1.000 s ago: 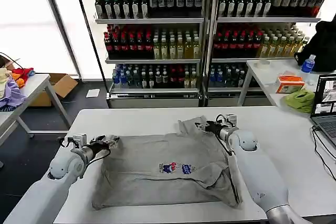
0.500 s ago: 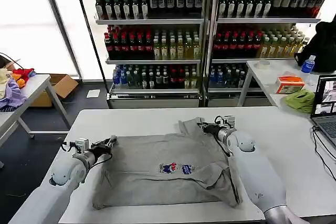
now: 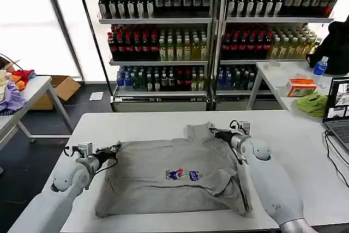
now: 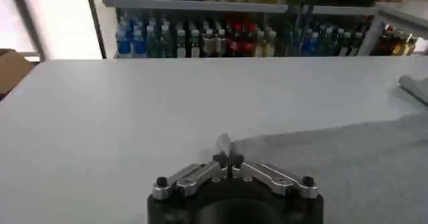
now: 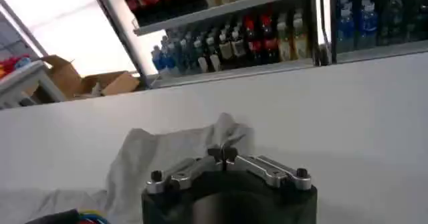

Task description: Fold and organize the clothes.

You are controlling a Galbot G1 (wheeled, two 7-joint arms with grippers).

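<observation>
A light grey short-sleeved shirt (image 3: 163,189) with a small multicoloured chest print (image 3: 182,175) lies spread on the white table (image 3: 147,121). At the shirt's far-left corner, my left gripper (image 3: 114,149) is shut on the cloth's edge. The left wrist view shows a thin fold of grey fabric pinched in that gripper (image 4: 224,153), the shirt (image 4: 348,158) stretching away to one side. My right gripper (image 3: 214,132) is shut on the shirt's far-right part, beside a bunched sleeve. In the right wrist view, crumpled grey cloth (image 5: 144,158) rises from that gripper (image 5: 224,150). The near right side is rumpled.
Drink shelves (image 3: 163,42) stand behind the table. A side table at the right carries an orange box (image 3: 301,87), a lime-green cloth (image 3: 312,103), a water bottle (image 3: 319,67) and a laptop (image 3: 338,107). Coloured fabrics (image 3: 12,88) lie on a left table, a cardboard box (image 3: 65,88) beside it.
My right gripper has barely moved, and the shirt's far edge lies much as before. The left gripper has barely moved and keeps its hold.
</observation>
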